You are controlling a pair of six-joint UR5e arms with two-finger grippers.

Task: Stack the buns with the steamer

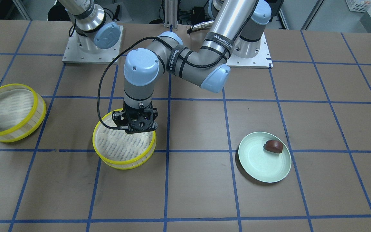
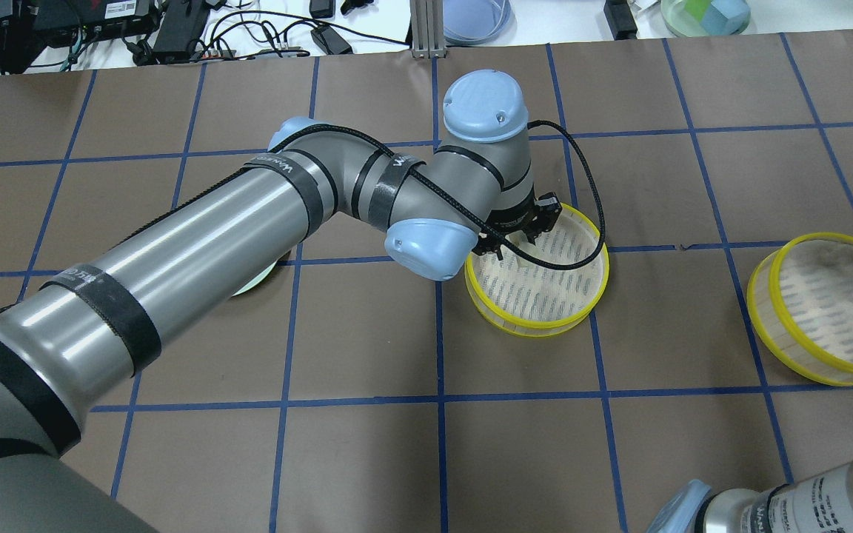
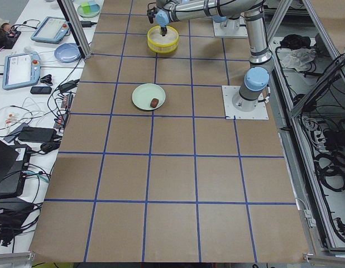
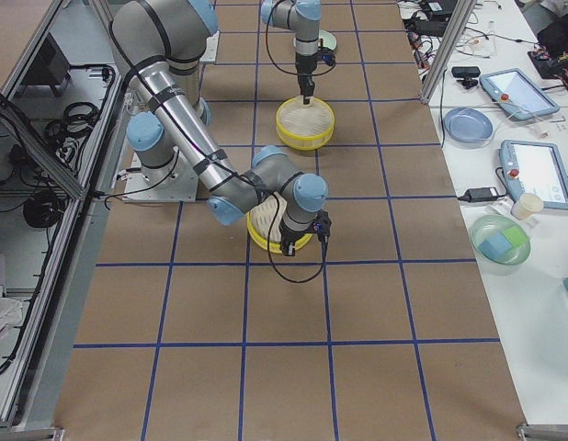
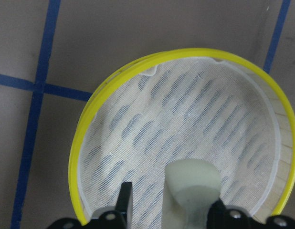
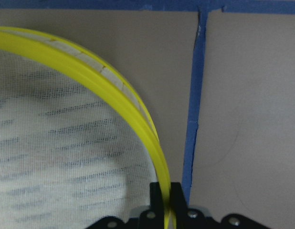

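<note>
My left gripper [image 5: 171, 205] hangs above the middle steamer tray [image 1: 124, 166], clear of its rim. It is open. The cream bun [image 5: 193, 183] stands between the fingers, against one finger and apart from the other. My right gripper [image 6: 165, 195] is shut on the yellow rim [image 6: 123, 90] of the second steamer tray [image 1: 11, 85], which looks slightly tilted. That gripper is cut off at the edge of the front view. The brown bun [image 1: 274, 146] lies on the pale green plate [image 1: 262, 167].
The two arm base plates [image 1: 90, 48] sit at the robot's side of the table. The left arm [image 2: 212, 229] hides most of the green plate in the overhead view. Cables and devices [image 2: 175, 29] lie beyond the table's far edge.
</note>
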